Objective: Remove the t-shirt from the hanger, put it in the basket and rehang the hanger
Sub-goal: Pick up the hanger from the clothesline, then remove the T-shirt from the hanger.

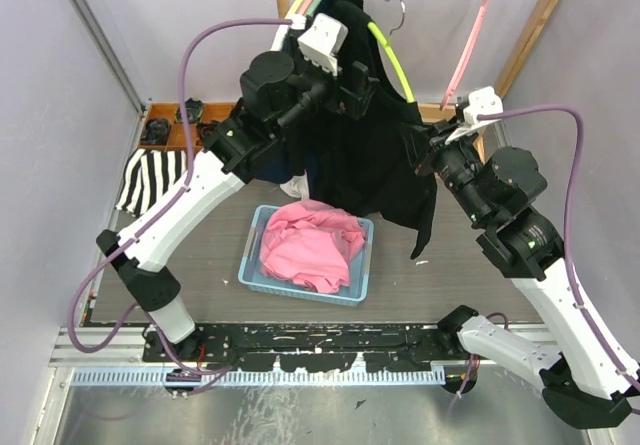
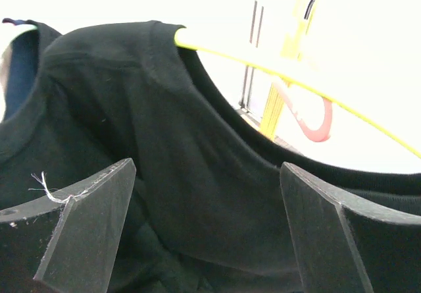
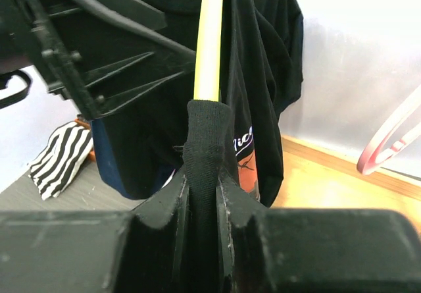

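Black t-shirt [image 1: 375, 165] hanging on a yellow hanger [image 1: 392, 57] in the upper centre of the top view, its hem reaching down towards the table. The left gripper [image 2: 207, 234] is level with the shirt's neckline with its fingers [image 2: 85, 230] spread wide. Black cloth fills the gap between them, but contact cannot be judged. The right gripper [image 3: 204, 184], at the right end of the hanger, has its jaws pressed together on the fold of shirt shoulder that covers the hanger's tip. Below the shirt, at centre frame, a blue basket [image 1: 252, 250] holds a pink cloth [image 1: 310, 245]. A striped cloth [image 1: 150, 180] lies at the left edge, and a pink hanger [image 1: 475, 35] hangs at upper right.
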You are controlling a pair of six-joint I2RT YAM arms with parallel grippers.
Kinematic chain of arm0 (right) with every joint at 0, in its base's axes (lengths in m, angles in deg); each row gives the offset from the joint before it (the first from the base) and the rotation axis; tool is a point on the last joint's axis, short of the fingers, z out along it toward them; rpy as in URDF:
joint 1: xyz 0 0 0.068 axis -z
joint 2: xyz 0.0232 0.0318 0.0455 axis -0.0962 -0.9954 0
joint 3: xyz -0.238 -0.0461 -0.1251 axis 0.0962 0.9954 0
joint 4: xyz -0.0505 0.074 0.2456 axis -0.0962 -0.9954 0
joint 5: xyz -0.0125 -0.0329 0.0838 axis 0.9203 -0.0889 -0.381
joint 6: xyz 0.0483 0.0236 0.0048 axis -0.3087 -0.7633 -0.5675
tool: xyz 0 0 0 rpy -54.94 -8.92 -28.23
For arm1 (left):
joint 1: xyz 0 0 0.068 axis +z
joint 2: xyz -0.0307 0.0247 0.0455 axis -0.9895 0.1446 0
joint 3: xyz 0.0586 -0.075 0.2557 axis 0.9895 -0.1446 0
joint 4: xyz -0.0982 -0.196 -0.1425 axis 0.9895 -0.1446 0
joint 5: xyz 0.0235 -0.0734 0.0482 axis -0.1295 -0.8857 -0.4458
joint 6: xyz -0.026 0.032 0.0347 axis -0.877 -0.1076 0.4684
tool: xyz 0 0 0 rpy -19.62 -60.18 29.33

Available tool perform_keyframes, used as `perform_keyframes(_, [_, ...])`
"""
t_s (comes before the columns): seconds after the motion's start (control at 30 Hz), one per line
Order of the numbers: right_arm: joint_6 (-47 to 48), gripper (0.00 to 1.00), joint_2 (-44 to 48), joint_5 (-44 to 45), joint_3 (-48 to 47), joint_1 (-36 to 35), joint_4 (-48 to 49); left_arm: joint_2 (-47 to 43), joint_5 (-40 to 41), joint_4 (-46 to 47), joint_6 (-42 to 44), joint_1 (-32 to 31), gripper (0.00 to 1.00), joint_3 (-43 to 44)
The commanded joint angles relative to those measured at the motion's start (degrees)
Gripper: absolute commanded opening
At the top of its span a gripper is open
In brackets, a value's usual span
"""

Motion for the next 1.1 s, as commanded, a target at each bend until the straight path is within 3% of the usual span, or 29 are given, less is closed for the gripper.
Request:
perform_keyframes(0.0, [-0.5, 0.01, 3.4, -2.4, 0.8, 0.1, 10.3, 2.1, -2.2, 1.9, -0.8, 0.6, 0.98, 4.0])
perform_keyframes(0.73, [-0.5, 0.01, 5.9, -3.9, 3.7, 0.1, 10.0, 9.9, -1.7, 3.6, -4.1, 4.4, 0.99, 11.9])
perform_keyframes(0.83, [-0.5, 0.01, 6.1, -3.7, 3.8, 0.1, 9.9, 10.3, -2.4, 3.8, -4.4, 4.5, 0.86, 12.3])
perform_keyframes(1.07, [-0.5, 0.01, 6.3, -2.8, 4.2, 0.1, 9.9, 8.9, -7.0, 5.3, -4.1, 4.5, 0.18, 10.6])
